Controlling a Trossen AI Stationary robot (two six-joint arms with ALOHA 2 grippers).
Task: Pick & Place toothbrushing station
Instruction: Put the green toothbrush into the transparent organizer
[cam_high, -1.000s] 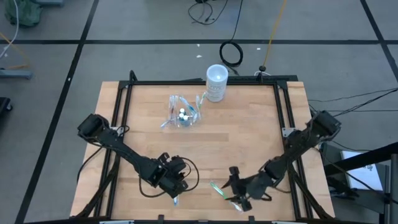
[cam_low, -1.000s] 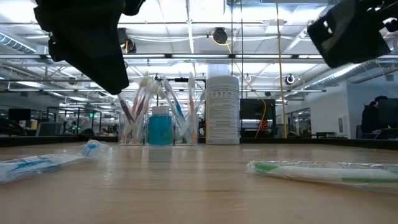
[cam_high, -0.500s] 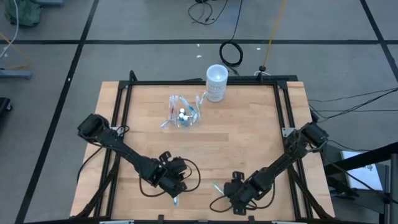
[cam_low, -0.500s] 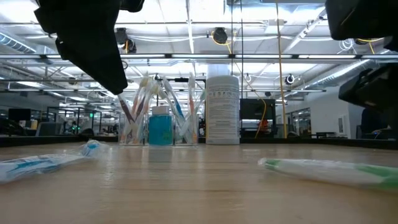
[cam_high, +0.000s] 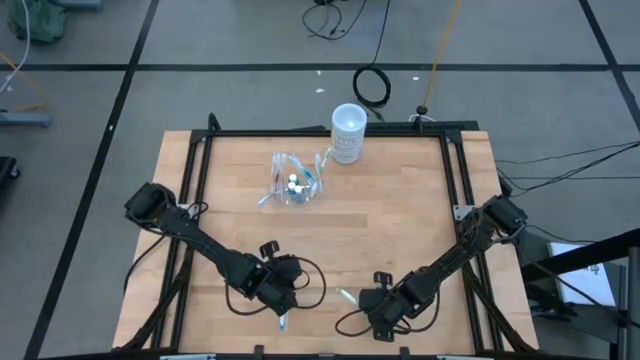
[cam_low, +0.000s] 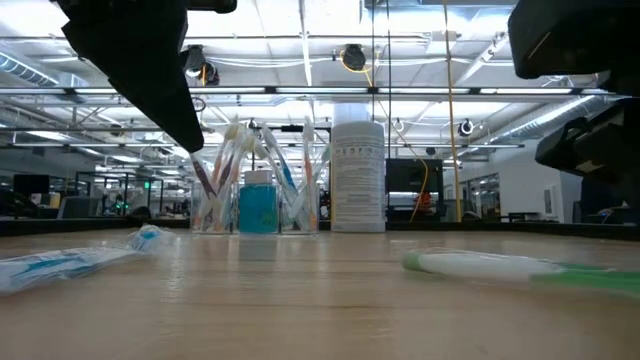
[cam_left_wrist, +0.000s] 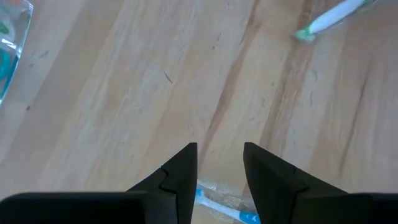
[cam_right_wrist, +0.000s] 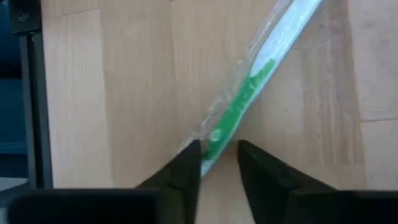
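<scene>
Right wrist view first: the right pincer (cam_right_wrist: 217, 158) sits low over the pale wooden surface (cam_right_wrist: 112, 74) with its two dark fingers drawn in around a green-handled toothbrush in a clear crinkly wrapper (cam_right_wrist: 239, 102). The wrapper passes between the tips, but whether they have clenched on it I cannot tell. To do this pickup well, I would judge the fingers should meet the stiff handle inside rather than only the slippery film, and lift level so the long, light piece does not swing.

Near the front edge as well, the left pincer (cam_left_wrist: 219, 163) hangs a little above the boards, fingers parted and grasping nothing, with a blue-marked toothbrush in a clear wrapper (cam_left_wrist: 227, 208) lying just below the tips. The green tip of the other brush shows well apart across the grain.

Farther back in the high view, the toothbrushing station, a small holder of clear glinting plastic (cam_high: 291, 180), stands near the rear of the surface, well away from both arms. In the low view it holds several upright brushes and something turquoise. Just beside it stands a tall white cylindrical cup (cam_high: 347, 133) with a matte, printed wall, against the dark metal frame (cam_high: 300, 134)
</scene>
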